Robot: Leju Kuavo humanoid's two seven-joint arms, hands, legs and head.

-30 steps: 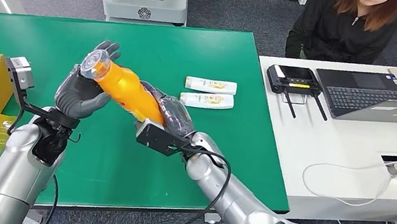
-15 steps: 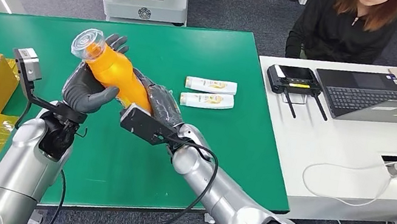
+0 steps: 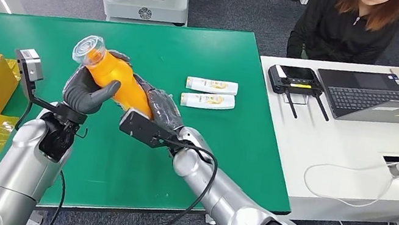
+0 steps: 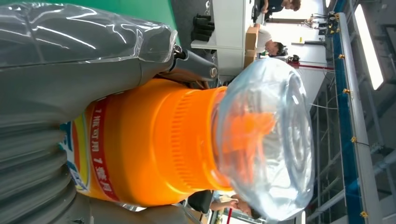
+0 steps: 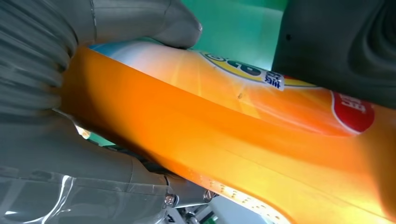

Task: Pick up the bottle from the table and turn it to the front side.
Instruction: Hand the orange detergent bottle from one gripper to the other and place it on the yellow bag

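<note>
**Bottle held aloft in both hands**

The orange plastic bottle [image 3: 116,80] with its clear cap tilts toward 11 o'clock above the green counter [image 3: 206,58]. Left hand [image 3: 87,91] wraps its neck; right hand [image 3: 160,109] clasps its base.

1 orange bottle [image 3: 116,80], 2 white tubes [image 3: 211,85], 1 laptop [image 3: 373,97].

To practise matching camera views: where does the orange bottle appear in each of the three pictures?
Head view: orange bottle left of centre, tilted, above the green table.
Left wrist view: neck and clear cap, centre to right.
Right wrist view: its body crosses the picture.
Shared landmark: the green table.
</note>
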